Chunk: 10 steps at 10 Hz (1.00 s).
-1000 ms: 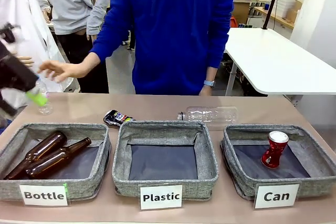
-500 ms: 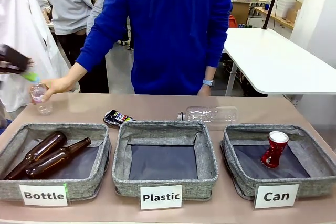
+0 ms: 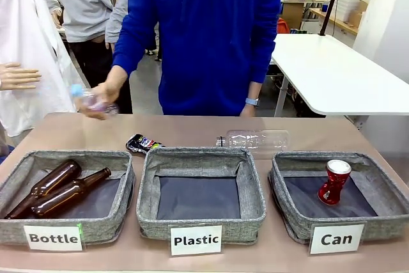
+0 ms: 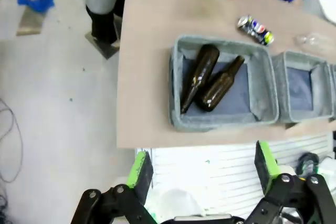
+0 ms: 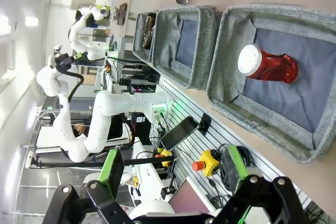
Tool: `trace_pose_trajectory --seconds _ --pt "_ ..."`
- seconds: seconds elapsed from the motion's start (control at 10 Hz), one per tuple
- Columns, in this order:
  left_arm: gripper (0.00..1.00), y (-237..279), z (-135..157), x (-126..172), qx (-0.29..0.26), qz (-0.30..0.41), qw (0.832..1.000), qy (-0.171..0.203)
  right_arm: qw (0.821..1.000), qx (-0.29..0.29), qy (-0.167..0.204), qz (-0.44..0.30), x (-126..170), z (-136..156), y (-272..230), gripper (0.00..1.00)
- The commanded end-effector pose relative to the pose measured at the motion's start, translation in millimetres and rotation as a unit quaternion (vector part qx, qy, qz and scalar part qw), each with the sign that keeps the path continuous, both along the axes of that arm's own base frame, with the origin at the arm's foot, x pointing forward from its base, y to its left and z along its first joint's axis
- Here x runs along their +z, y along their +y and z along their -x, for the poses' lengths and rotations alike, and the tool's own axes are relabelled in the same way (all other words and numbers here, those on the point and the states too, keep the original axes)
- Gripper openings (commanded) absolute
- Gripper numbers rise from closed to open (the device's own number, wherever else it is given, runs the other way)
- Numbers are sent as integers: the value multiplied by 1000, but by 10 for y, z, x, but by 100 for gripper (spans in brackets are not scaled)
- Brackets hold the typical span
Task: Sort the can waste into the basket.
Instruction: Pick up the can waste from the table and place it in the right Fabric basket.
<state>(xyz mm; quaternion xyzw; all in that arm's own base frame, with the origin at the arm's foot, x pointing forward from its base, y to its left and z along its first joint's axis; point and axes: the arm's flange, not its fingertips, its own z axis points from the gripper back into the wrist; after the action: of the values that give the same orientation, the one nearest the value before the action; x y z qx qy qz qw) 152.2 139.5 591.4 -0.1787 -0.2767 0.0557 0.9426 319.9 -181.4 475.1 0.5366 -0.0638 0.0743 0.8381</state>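
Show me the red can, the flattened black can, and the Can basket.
red can [image 3: 333, 185], front view, on its crumpled red body.
flattened black can [image 3: 144, 143], front view, on its printed side.
Can basket [image 3: 295, 225], front view, on its front wall.

Small bottle [image 3: 88, 100] now in person's hand [image 3: 104, 96]

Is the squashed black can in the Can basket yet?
No, out. The black can lies on the table by the Plastic basket's far left corner; the Can basket holds the red can.
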Motion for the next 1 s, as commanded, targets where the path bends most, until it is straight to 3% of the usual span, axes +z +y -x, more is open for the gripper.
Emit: trace_pose_trajectory --seconds 0.0,0.2,0.4,0.8,0.9 --pt "100 -81 -127 -306 -10 2 1000 12 1000 -1 -9 6 -2 19 3 100" --pt "100 -337 -361 -311 -30 -10 999 19 1000 -1 -9 6 -2 19 3 100" --pt "100 -881 -907 -363 -99 -19 994 50 1000 -1 -9 6 -2 19 3 100" --pt "100 -2020 -1915 -562 -96 -29 994 32 1000 -1 -9 6 -2 19 3 100" --pt "100 -2172 -2101 -613 -103 -37 993 54 1000 -1 -9 6 -2 19 3 100"
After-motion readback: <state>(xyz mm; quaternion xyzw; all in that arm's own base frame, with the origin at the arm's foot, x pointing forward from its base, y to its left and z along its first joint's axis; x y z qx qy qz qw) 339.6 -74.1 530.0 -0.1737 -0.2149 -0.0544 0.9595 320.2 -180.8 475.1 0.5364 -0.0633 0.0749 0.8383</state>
